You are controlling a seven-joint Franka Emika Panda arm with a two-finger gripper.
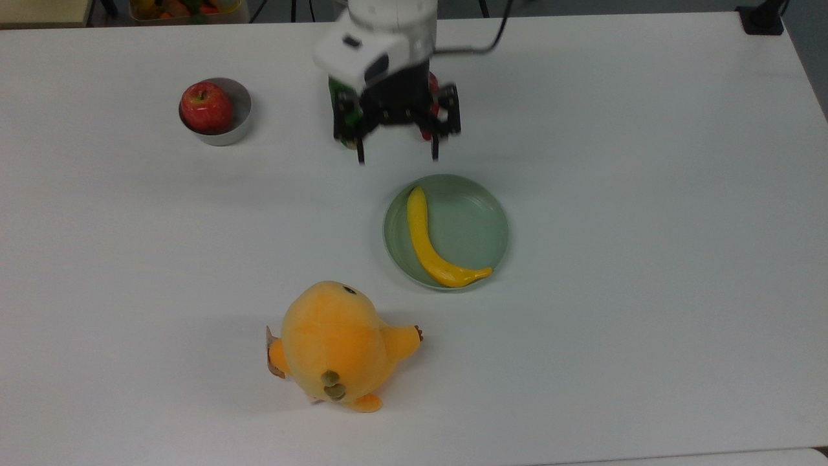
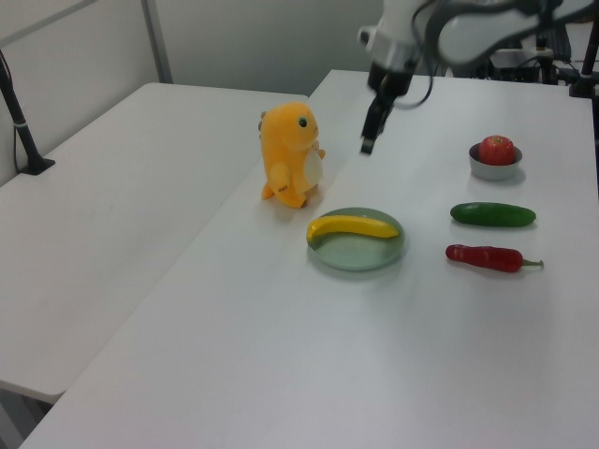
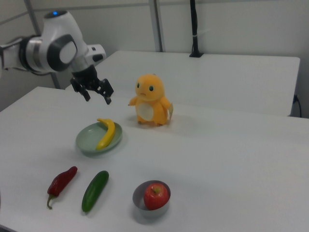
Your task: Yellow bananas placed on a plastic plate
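Arm raised, fingers (image 1: 397, 157) spread & empty, banana (image 1: 431, 248) flat on plate (image 1: 482, 220) below

No readable text, labels, brand names, numbers or signs appear in any of the three views.
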